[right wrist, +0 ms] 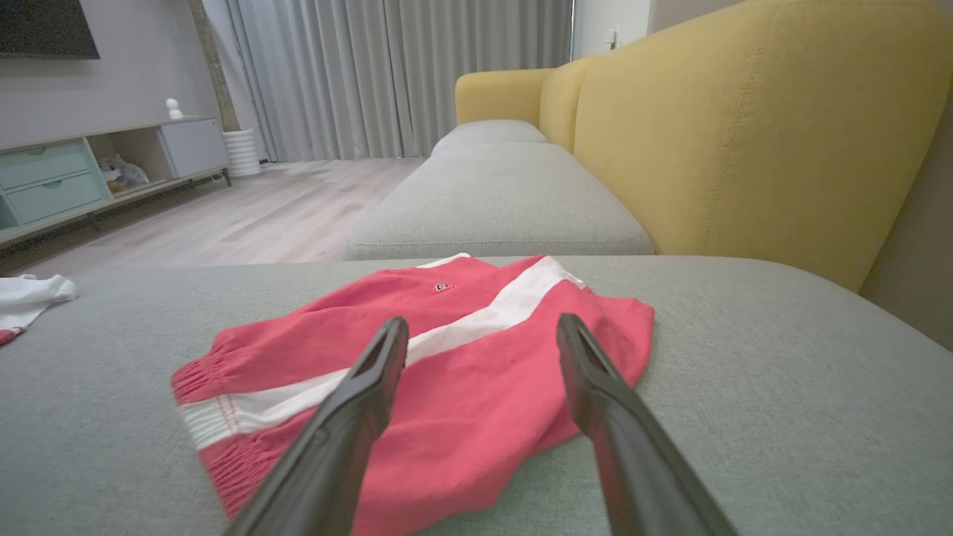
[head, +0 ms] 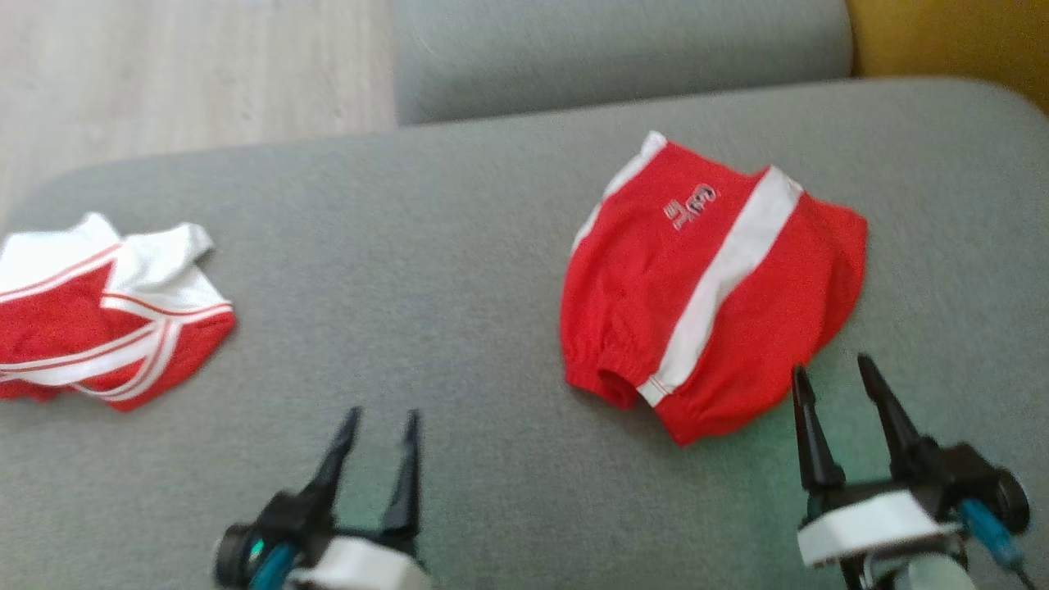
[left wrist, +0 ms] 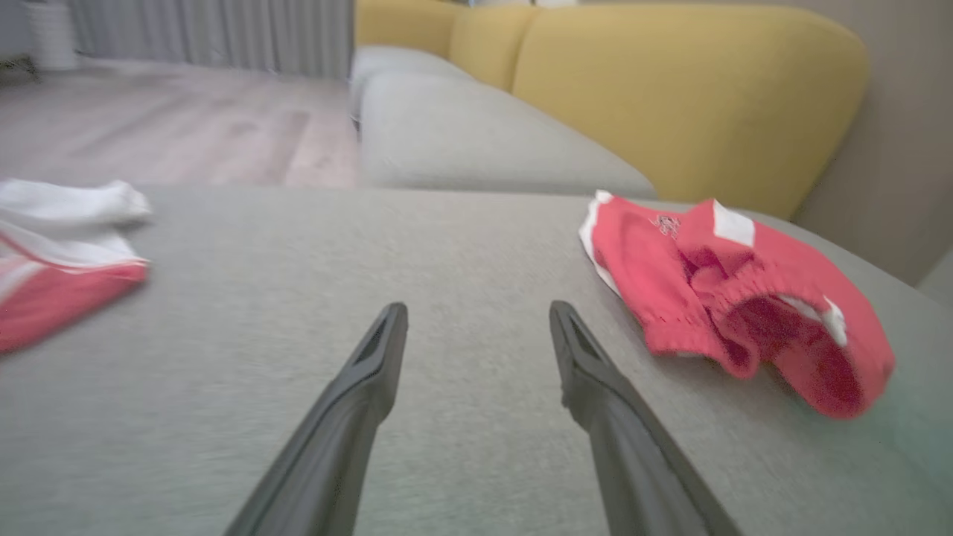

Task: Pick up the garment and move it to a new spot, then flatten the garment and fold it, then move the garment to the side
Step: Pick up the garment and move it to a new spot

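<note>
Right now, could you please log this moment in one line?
red fabric shorts with white stripe: on grey sofa cushion | red-and-white crumpled garment: cushion's left | left gripper: open, empty | right gripper: open, empty, beside shorts

the red fabric shorts [head: 631,287] bore a white side stripe; the grey woven cushion [head: 459,270] was plain.

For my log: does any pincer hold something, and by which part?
Nothing is held: left pincer and right pincer stand open; the red shorts lie free.
</note>
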{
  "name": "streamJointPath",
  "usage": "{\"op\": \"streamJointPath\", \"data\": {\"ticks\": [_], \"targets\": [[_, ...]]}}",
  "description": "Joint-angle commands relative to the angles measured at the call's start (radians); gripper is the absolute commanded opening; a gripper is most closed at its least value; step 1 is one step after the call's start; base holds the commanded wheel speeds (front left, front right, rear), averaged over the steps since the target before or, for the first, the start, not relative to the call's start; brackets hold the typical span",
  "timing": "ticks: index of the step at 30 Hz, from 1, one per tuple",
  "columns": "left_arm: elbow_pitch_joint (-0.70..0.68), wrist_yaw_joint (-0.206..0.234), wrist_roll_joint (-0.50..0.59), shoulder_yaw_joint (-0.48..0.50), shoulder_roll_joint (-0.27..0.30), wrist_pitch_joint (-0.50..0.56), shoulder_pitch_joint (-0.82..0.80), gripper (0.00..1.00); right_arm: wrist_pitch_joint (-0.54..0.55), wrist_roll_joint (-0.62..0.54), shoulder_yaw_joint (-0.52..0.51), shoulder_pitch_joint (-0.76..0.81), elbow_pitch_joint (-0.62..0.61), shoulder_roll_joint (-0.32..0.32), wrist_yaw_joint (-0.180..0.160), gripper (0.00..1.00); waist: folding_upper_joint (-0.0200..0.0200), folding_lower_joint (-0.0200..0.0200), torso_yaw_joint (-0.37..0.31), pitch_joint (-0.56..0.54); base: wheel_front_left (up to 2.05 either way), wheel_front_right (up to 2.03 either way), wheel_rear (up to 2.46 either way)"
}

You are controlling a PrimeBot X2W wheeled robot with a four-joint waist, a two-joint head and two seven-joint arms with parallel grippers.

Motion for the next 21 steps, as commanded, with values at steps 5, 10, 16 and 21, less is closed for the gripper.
{"op": "streamJointPath", "data": {"ticks": [5, 10, 16, 21], "targets": [[-0.202, 0.058, 0.108, 0.198, -0.050, -0.012, 0.132, 1.00, -0.004, 0.020, 0.012, 0.046, -0.062, -0.002, -0.001, 1.00, -0.0001, 0.0003, 0.050, -0.076, 0.00, 0.00, 0.00], [-0.289, 0.038, 0.190, 0.274, -0.091, -0.012, 0.236, 1.00, -0.004, 0.022, 0.021, 0.086, -0.085, -0.002, -0.001, 1.00, -0.0001, 0.0003, 0.062, -0.095, 0.00, 0.00, 0.00], [-0.310, 0.003, 0.257, 0.304, -0.110, -0.012, 0.258, 1.00, -0.004, 0.022, 0.032, 0.094, -0.091, -0.002, -0.001, 1.00, -0.0001, 0.0003, 0.075, -0.103, 0.00, 0.00, 0.00], [-0.312, -0.016, 0.277, 0.315, -0.114, -0.012, 0.261, 1.00, -0.004, 0.021, 0.039, 0.093, -0.090, -0.002, -0.001, 1.00, -0.0001, 0.0003, 0.082, -0.104, 0.00, 0.00, 0.00]]}}
